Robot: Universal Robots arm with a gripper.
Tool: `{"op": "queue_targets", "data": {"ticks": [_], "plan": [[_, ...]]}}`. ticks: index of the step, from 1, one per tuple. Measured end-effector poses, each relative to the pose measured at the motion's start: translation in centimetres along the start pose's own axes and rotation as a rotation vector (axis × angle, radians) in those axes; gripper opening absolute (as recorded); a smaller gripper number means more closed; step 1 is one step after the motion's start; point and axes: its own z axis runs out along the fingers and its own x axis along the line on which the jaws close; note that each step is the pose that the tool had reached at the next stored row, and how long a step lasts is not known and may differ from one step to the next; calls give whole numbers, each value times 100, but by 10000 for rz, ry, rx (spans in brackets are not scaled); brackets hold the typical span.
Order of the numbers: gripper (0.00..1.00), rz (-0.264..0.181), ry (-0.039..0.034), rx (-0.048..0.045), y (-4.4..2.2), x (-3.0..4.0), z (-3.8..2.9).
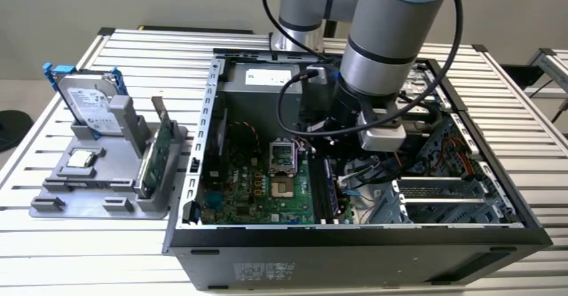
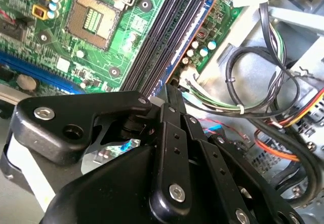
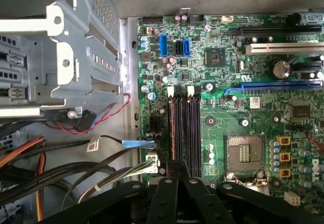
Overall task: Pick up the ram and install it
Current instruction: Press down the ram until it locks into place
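Observation:
My gripper (image 1: 329, 144) is down inside the open computer case (image 1: 355, 233), over the black memory slots (image 1: 326, 189) of the green motherboard (image 1: 257, 183). In both wrist views the fingers are shut together, and nothing shows between them. Their tips (image 3: 177, 169) (image 2: 172, 90) hover at one end of the slots (image 3: 185, 128) (image 2: 162, 37), close above them. I cannot tell whether the ram sits in one of these slots. I cannot make it out as a separate stick anywhere.
On the exterior view's left, a grey tray (image 1: 98, 206) holds a silver hard drive with blue rails (image 1: 84, 100), a green expansion card (image 1: 151, 163) and a processor (image 1: 82, 157). Bundled cables (image 3: 76, 168) and a metal drive cage (image 3: 61, 57) flank the slots. The processor socket (image 3: 245, 150) lies on their other side.

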Motion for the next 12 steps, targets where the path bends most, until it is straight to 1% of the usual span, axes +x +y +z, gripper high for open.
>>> {"op": "queue_targets", "data": {"ticks": [12], "plan": [[0, -1759, 90, -26, 0, -14, 17]]}}
